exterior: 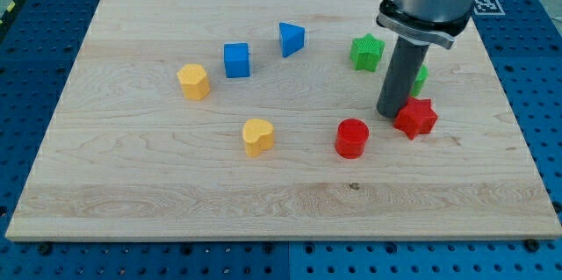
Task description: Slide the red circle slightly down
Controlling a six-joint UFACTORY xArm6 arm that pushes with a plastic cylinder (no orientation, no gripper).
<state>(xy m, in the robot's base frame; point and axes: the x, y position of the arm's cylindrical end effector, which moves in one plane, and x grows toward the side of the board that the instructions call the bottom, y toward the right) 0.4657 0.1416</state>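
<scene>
The red circle (352, 137) stands on the wooden board, right of centre toward the view's bottom. My tip (390, 115) is at the end of the dark rod, up and to the right of the red circle, a short gap away from it. The tip sits right beside the left side of a red star (416, 118), touching or nearly touching it.
A green star (368, 52) lies left of the rod, and a green block (421, 77) is partly hidden behind it. A blue triangle (291, 39), blue cube (236, 60), yellow hexagon (193, 81) and yellow heart (258, 136) lie to the left. The board's right edge (514, 113) is well to the right of the red star.
</scene>
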